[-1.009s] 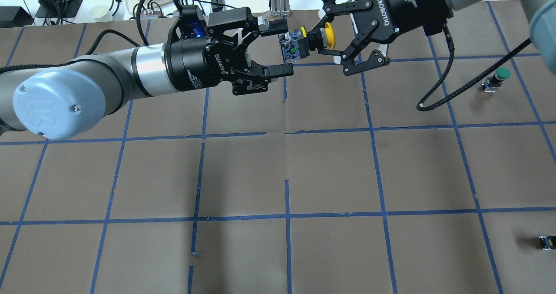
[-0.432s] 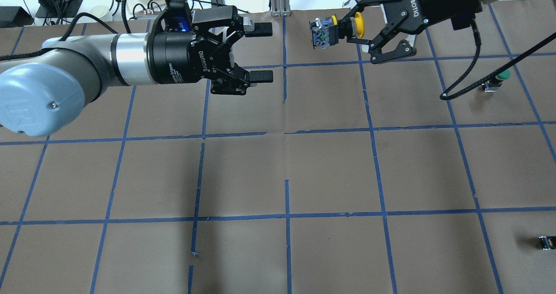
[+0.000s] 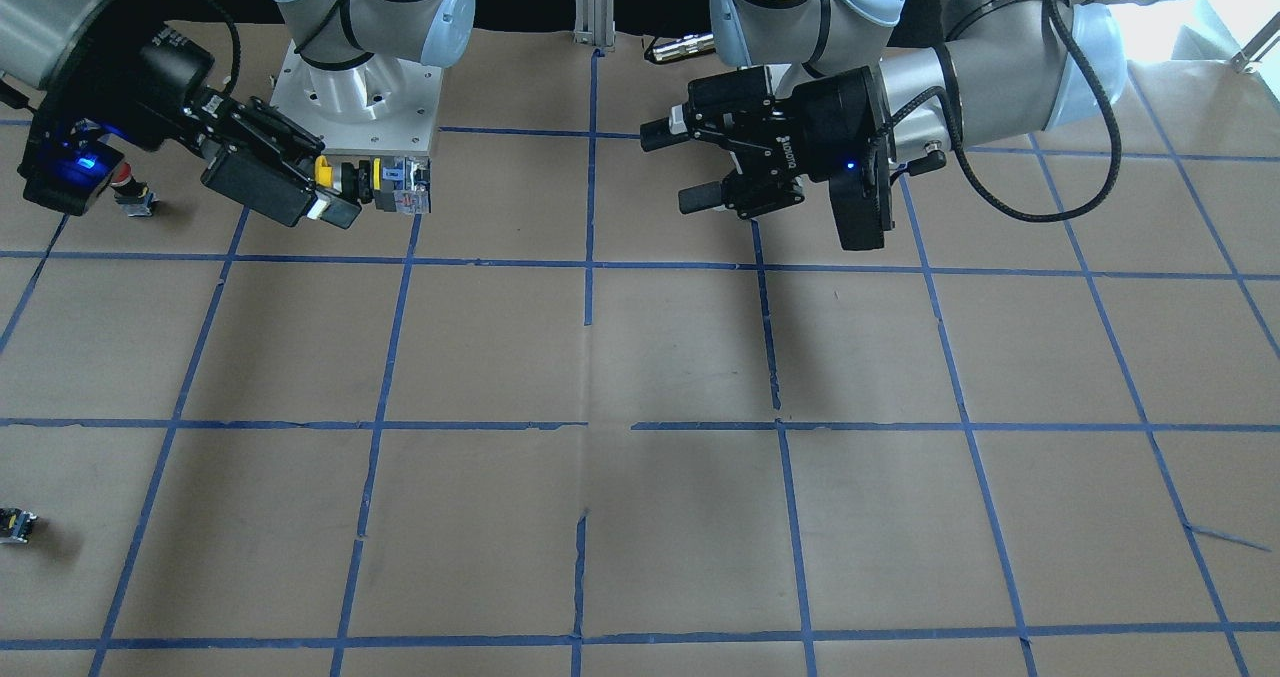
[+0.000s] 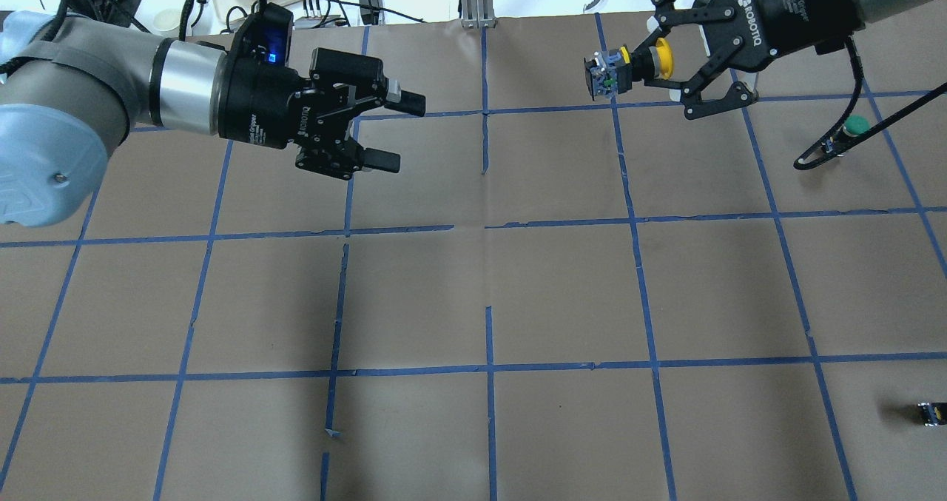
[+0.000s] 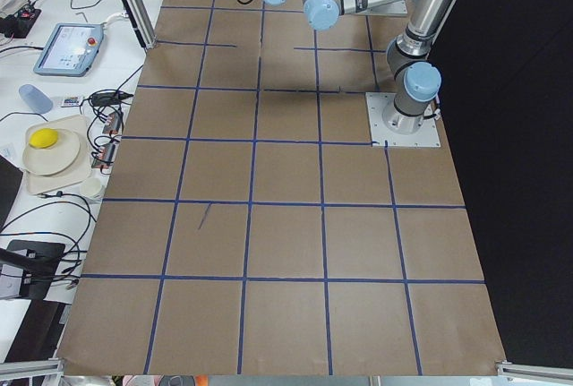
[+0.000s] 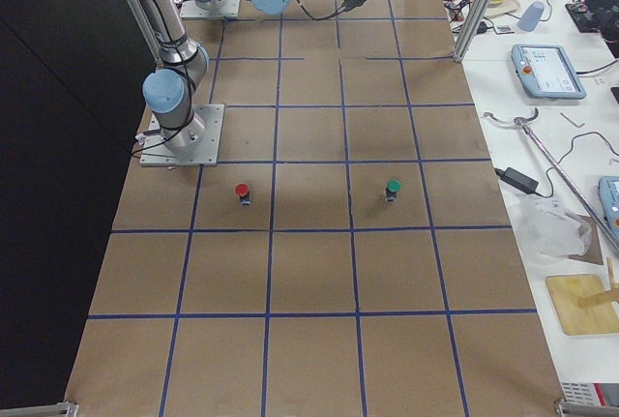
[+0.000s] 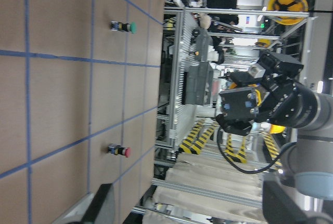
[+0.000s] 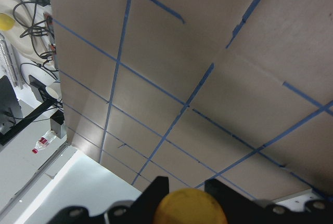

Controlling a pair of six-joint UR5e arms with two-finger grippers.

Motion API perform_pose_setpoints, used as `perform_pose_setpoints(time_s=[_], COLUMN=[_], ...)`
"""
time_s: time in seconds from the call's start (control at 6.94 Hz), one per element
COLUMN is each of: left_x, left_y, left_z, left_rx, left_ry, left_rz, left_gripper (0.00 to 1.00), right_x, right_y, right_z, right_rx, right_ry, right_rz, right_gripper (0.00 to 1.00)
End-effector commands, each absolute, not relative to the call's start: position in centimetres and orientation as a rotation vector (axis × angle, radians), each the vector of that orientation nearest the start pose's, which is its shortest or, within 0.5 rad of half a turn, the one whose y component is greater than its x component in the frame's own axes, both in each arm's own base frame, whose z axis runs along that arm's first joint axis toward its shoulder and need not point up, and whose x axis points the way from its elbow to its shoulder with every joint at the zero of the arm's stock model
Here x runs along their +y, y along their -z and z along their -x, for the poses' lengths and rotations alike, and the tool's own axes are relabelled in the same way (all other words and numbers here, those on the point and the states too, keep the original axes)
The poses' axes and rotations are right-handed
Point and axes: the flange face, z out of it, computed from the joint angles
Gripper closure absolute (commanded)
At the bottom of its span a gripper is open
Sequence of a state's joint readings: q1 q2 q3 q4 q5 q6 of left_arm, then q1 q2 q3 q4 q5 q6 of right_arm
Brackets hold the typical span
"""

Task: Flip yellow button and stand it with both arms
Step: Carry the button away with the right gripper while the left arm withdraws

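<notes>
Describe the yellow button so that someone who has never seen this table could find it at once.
Look above the blue-taped table at the right gripper: it holds the yellow button in the air, lying sideways. The green-capped button and red-capped button stand on the table; only this one is yellow and lifted.

The right gripper [image 7: 244, 104] is clamping the yellow button [image 7: 253, 99] between its fingers [image 7: 99, 208].
The left gripper [image 7: 188, 199] is keeping its blurred fingers well apart; the yellow button is hanging beyond their gap, while a green button [image 7: 123, 26] and a red button [image 7: 118, 151] are standing on the table [image 7: 52, 104] past one finger.
</notes>
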State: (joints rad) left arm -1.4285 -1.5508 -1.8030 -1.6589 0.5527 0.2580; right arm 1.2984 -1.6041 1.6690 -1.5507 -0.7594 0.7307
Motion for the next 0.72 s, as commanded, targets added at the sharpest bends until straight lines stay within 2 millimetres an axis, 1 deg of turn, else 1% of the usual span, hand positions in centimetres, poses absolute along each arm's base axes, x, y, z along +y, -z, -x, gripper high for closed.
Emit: perform_pose_setpoints(time_s=[0.0, 0.14, 0.29, 0.43, 0.58], left_x=[-48.7, -49.7, -50.5, -51.2, -51.4], left_y=[-42.4, -43.5, -46.1, -47.4, -48.0], left_z=[11.7, 10.6, 9.5, 7.9, 7.4], left_rx=[-2.449, -2.608, -2.748, -2.909, -2.963], left_ry=[0.096, 0.104, 0.071, 0.068, 0.072], left_rz=[0.009, 0.021, 0.026, 0.033, -0.047], left_gripper=[0.0, 0.0, 0.0, 0.0, 0.0], right_x=[-50.9, -50.5, -49.9, -49.3, -48.4], right_y=[-45.2, -44.4, -43.5, -42.8, -41.7], right_z=[-3.3, -1.8, 0.5, 3.5, 6.4], right_rx=[2.157, 2.252, 2.374, 2.491, 2.657], right_ry=[-0.276, -0.256, -0.237, -0.197, -0.164], right_rz=[-1.109, -1.042, -0.933, -0.835, -0.627], right_gripper=[0.75, 0.75, 0.76, 0.76, 0.76])
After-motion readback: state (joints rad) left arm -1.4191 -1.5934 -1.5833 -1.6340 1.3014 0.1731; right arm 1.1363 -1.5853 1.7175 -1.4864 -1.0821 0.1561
